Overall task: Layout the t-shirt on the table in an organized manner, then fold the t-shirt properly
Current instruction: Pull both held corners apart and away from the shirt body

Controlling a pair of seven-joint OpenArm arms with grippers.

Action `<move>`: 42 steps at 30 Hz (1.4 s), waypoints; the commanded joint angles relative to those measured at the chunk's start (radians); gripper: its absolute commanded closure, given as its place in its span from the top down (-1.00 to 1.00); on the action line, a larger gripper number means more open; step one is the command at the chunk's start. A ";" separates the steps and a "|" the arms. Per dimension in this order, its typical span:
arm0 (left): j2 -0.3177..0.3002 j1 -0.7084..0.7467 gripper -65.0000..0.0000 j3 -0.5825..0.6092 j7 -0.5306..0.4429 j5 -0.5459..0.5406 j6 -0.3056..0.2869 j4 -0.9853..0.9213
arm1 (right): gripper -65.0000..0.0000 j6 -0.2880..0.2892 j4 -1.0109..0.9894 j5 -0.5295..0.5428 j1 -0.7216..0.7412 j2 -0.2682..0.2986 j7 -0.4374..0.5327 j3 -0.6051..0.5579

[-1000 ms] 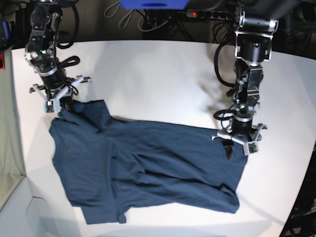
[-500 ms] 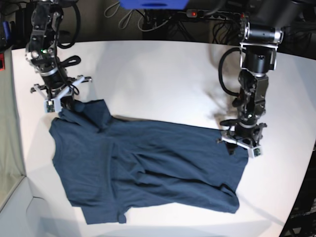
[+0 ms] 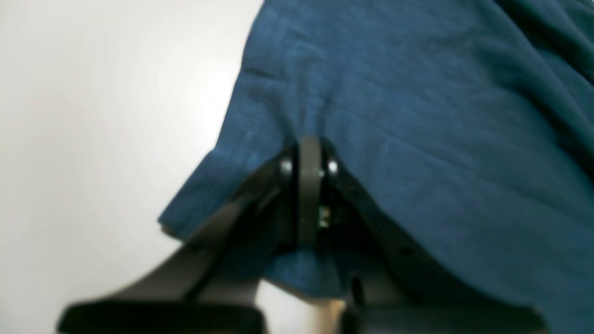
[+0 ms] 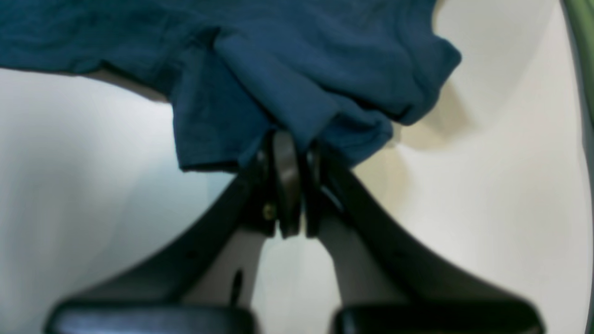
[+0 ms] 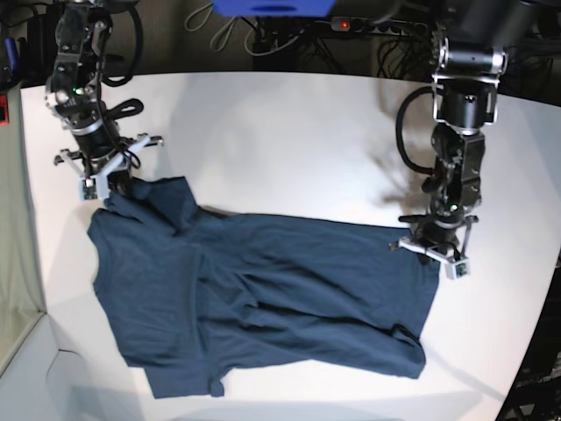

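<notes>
The dark navy t-shirt (image 5: 263, 298) lies rumpled across the white table (image 5: 280, 132), stretched between both arms. On the right of the base view, my left gripper (image 5: 431, 261) sits at the shirt's right edge. In the left wrist view that gripper (image 3: 310, 155) is shut on the t-shirt (image 3: 417, 93), its fingers pinching a fold near the hem corner. At the upper left, my right gripper (image 5: 114, 187) holds the shirt's bunched far corner. In the right wrist view it (image 4: 287, 139) is shut on the gathered t-shirt (image 4: 278, 55).
A power strip with a red light (image 5: 344, 24), cables and a blue object (image 5: 272, 7) lie beyond the table's far edge. The table's curved edge (image 5: 536, 289) runs close behind the left arm. A greenish surface (image 5: 16, 263) borders the left side.
The left gripper has shifted right along the shirt's right edge, come down onto it and shut on the cloth. The right arm and its grip have not moved.
</notes>
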 commanded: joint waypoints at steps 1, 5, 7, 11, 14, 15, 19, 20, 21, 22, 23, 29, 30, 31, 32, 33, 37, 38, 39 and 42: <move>0.007 0.079 -0.99 0.007 0.168 0.002 0.017 0.025 | -1.00 0.007 0.022 0.008 0.006 0.009 0.022 0.004; 0.011 0.227 -0.99 -0.024 0.168 0.002 0.017 0.281 | -1.00 0.007 0.023 0.008 0.006 0.011 0.022 0.004; 0.017 0.288 -0.99 -0.071 0.170 0.002 0.017 0.387 | -1.00 0.007 0.037 0.008 0.006 0.011 0.022 0.004; 0.017 0.409 -0.99 -0.165 0.170 0.002 0.017 0.564 | -1.00 0.007 0.085 0.008 -0.021 0.009 0.022 0.004; 0.012 0.501 -0.99 -0.231 0.170 0.002 0.015 0.671 | -1.00 0.007 0.131 0.008 -0.058 0.009 0.024 0.004; 0.011 0.524 -0.99 -0.248 0.170 0.002 0.011 0.699 | -1.00 0.007 0.147 0.008 -0.072 0.009 0.024 0.004; 0.011 0.601 -0.99 -0.328 0.170 0.002 0.007 0.789 | -1.00 0.007 0.198 0.008 -0.139 0.008 0.024 -0.001; 0.011 0.615 -0.99 -0.348 0.170 0.002 0.007 0.805 | -1.00 0.007 0.209 0.008 -0.159 0.008 0.022 -0.001; 0.011 0.627 -0.99 -0.365 0.170 0.002 0.007 0.814 | -1.00 0.008 0.216 0.008 -0.176 0.008 0.022 -0.002; 0.011 0.633 -0.99 -0.380 0.170 0.002 0.007 0.820 | -1.00 0.018 0.223 0.008 -0.195 0.008 0.022 -0.002; 0.011 0.639 -0.99 -0.397 0.170 0.002 0.006 0.825 | -1.00 0.044 0.229 0.008 -0.215 0.008 0.022 -0.002; 0.009 0.636 -0.99 -0.483 0.170 0.002 0.006 0.822 | -1.00 0.189 0.243 0.008 -0.345 0.003 0.021 -0.001; 0.009 0.635 -0.99 -0.487 0.170 0.002 0.006 0.820 | -1.00 0.192 0.243 0.008 -0.357 -0.004 0.021 -0.001; 0.009 0.633 -0.99 -0.487 0.170 0.002 0.006 0.820 | -1.00 0.194 0.241 0.008 -0.370 -0.015 0.021 -0.001; 0.009 0.633 -0.99 -0.487 0.170 0.002 0.006 0.818 | -1.00 0.196 0.240 0.008 -0.377 -0.024 0.021 -0.001; 0.009 0.632 -0.99 -0.484 0.170 0.002 0.006 0.818 | -1.00 0.196 0.238 0.007 -0.383 -0.029 0.021 -0.002; 0.017 0.612 -0.99 -0.481 0.170 0.009 0.006 0.817 | -0.93 0.196 0.240 0.005 -0.386 -0.034 -0.030 -0.002; 0.017 0.612 -0.99 -0.481 0.170 0.005 0.006 0.817 | -0.84 0.196 0.241 0.005 -0.385 -0.032 -0.056 -0.002; 0.017 0.612 -0.99 -0.481 0.170 0.003 0.006 0.817 | -0.74 0.196 0.243 0.005 -0.385 -0.031 -0.081 -0.002; 0.017 0.613 -0.98 -0.480 0.184 0.002 0.006 0.817 | -0.38 0.197 0.246 0.005 -0.385 -0.031 -0.153 -0.002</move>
